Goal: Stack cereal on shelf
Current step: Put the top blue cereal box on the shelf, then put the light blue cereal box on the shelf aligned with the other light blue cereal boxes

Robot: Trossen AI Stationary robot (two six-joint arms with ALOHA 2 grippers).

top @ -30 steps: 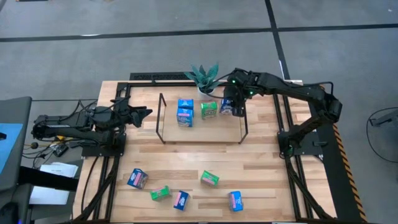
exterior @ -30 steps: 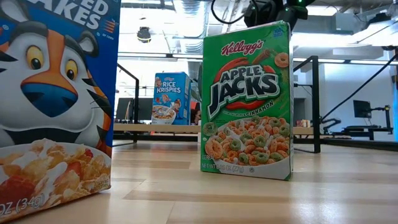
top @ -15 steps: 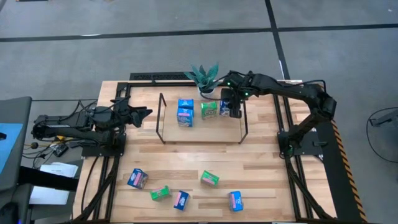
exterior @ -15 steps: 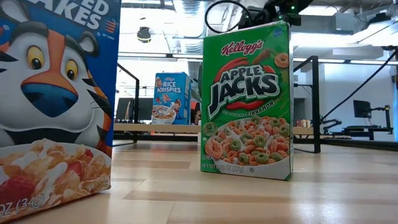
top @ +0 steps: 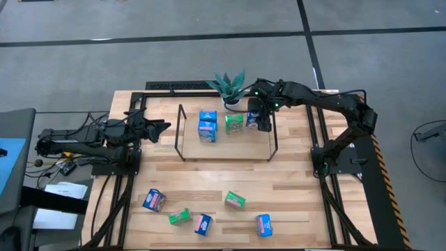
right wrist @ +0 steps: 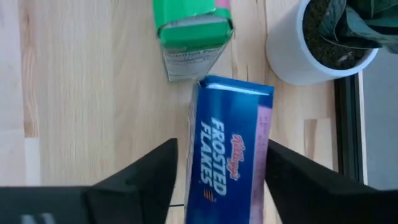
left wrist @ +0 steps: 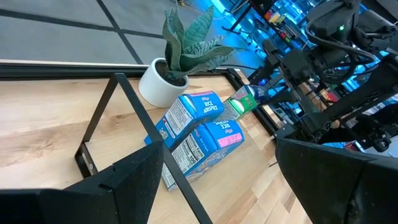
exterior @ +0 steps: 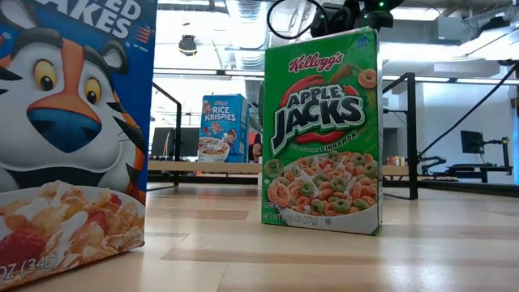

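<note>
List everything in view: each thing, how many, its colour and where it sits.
Shelf: one, light wood in black wire frame, mid-table.
Blue cereal boxes: six; three on the shelf, three near the table's front.
Green cereal boxes: three; one on the shelf, two at the front.
Potted plant: one, green in white pot, behind the shelf.
Table: one, slatted wood.
Left claw: one, dark, open, left of the shelf.
Right claw: one, dark, open, astride a blue box on the shelf.

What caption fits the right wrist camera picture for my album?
Right gripper open around a blue Frosted Flakes box, beside a green cereal box and a white plant pot.
</note>
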